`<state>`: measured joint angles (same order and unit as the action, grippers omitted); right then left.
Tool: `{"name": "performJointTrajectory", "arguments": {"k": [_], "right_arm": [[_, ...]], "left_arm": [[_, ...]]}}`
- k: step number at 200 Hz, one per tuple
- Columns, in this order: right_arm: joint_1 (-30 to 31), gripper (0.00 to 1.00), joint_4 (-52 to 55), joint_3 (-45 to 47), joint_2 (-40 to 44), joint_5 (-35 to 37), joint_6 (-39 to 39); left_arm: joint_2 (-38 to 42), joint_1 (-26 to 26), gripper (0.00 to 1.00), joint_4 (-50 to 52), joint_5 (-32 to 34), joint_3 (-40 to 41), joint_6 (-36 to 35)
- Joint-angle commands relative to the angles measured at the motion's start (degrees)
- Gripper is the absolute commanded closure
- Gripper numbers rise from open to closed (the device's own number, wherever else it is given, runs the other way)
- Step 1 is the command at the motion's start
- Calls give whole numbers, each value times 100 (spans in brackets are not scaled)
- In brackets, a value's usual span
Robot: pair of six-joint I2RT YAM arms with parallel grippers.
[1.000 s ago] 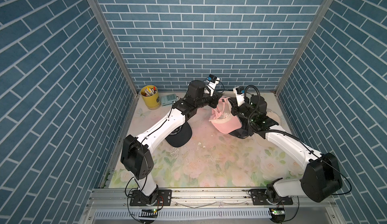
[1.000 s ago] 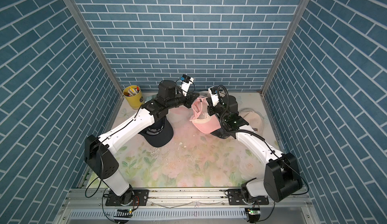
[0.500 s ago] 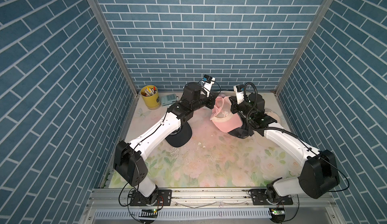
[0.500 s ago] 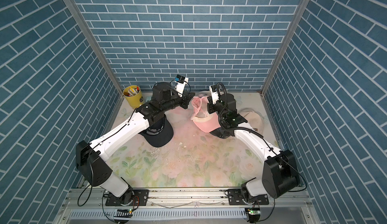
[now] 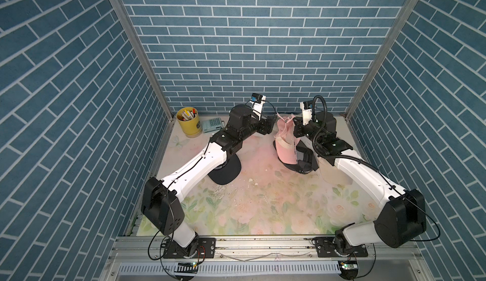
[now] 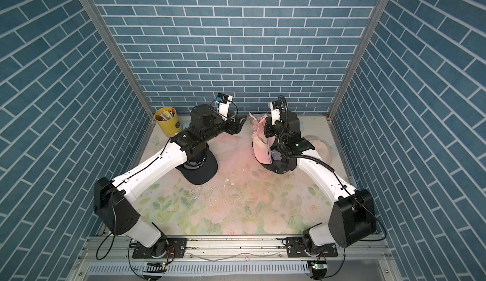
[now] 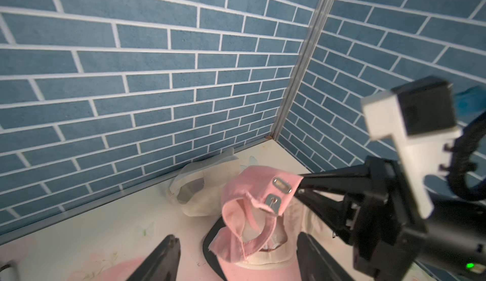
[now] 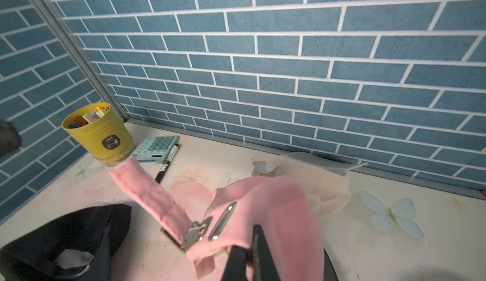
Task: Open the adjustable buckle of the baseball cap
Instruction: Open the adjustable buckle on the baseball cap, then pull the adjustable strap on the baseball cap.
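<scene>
The right fingers [image 8: 263,256] are clamped on the pink cap [image 5: 286,153] beside its buckle [image 8: 196,232]. The left fingers [image 7: 163,258] are spread wide near the cap, apparently holding nothing.

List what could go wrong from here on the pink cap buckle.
1. Only the right gripper holds the pink cap, pinching fabric beside the buckle; the hanging cap could slip free.
2. The left gripper is open and off the strap, which looks threaded through the buckle; a grab at that floppy end may miss.
3. The dark cap right below could get snagged.
</scene>
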<state>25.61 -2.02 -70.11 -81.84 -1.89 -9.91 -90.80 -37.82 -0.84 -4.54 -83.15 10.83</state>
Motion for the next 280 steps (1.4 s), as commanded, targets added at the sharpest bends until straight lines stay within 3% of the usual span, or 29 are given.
{"name": "performJointTrajectory", "arguments": {"k": [1,52,128,178,197,235,274,280], "right_arm": [[6,100,364,-432,-73,95,-604],[6,100,468,-726,-113,-237,-904],[14,100,481,-836,-191,-610,-1247],[10,100,531,-868,-174,-772,-1215],[15,100,470,-820,-174,-922,-1156],[14,100,309,-682,-215,-1098,-1086],[11,100,256,-480,-191,-1230,-430],[6,95,251,-440,-192,-1309,-268]], "left_arm": [[226,-239,25,-426,489,328,-295],[179,-470,21,-1812,150,1358,-427],[-908,-536,18,-2693,-197,806,-513],[-1167,-533,20,-2873,772,676,-512],[-1210,-537,34,-3011,830,668,-571],[-1139,-532,72,-3067,895,737,-640],[-825,-551,100,-2876,912,872,-784],[-757,-552,100,-2832,911,890,-815]]}}
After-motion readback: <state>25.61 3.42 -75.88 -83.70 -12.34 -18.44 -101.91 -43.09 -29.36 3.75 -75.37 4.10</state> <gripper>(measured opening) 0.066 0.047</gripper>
